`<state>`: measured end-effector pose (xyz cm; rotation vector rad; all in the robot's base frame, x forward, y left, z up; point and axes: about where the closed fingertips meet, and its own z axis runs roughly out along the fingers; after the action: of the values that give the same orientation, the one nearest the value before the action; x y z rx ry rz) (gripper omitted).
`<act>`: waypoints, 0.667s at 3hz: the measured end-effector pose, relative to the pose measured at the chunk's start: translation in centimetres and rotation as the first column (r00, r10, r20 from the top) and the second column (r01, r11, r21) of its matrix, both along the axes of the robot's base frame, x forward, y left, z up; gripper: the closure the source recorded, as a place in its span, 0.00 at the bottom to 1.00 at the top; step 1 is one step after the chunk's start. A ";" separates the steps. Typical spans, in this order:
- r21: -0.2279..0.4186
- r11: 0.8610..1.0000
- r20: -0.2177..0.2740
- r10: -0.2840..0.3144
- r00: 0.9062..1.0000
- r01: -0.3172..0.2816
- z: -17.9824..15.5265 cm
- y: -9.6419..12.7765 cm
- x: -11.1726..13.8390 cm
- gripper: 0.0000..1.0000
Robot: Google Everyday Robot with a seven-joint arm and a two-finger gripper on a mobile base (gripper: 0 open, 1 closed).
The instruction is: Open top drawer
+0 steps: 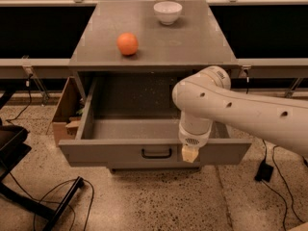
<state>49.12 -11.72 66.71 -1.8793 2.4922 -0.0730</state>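
The top drawer [110,152] of the grey cabinet stands pulled far out. Its deep grey, white-speckled interior [130,107] shows and looks empty. Its small black bar handle [156,153] sits at the middle of the front panel. My gripper [190,154] hangs from the white arm [250,114], which reaches in from the right. The gripper is over the drawer's front panel, just right of the handle and apart from it. The two lower drawers are hidden under the open drawer.
An orange [127,44] and a white bowl [167,12] rest on the cabinet top [192,37]. A cardboard box [65,107] stands left of the cabinet. Black cables [62,196] and a black frame [9,143] lie on the floor at left, a black adapter [263,171] at right.
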 end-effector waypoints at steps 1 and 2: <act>0.000 1.000 0.000 0.000 1.000 0.000 0.6 0.0 0.1 0.85; -0.001 1.000 -0.010 -0.010 1.000 0.010 1.1 -0.3 -0.6 1.00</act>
<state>48.47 -11.97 67.80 -1.8719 2.5089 -0.0653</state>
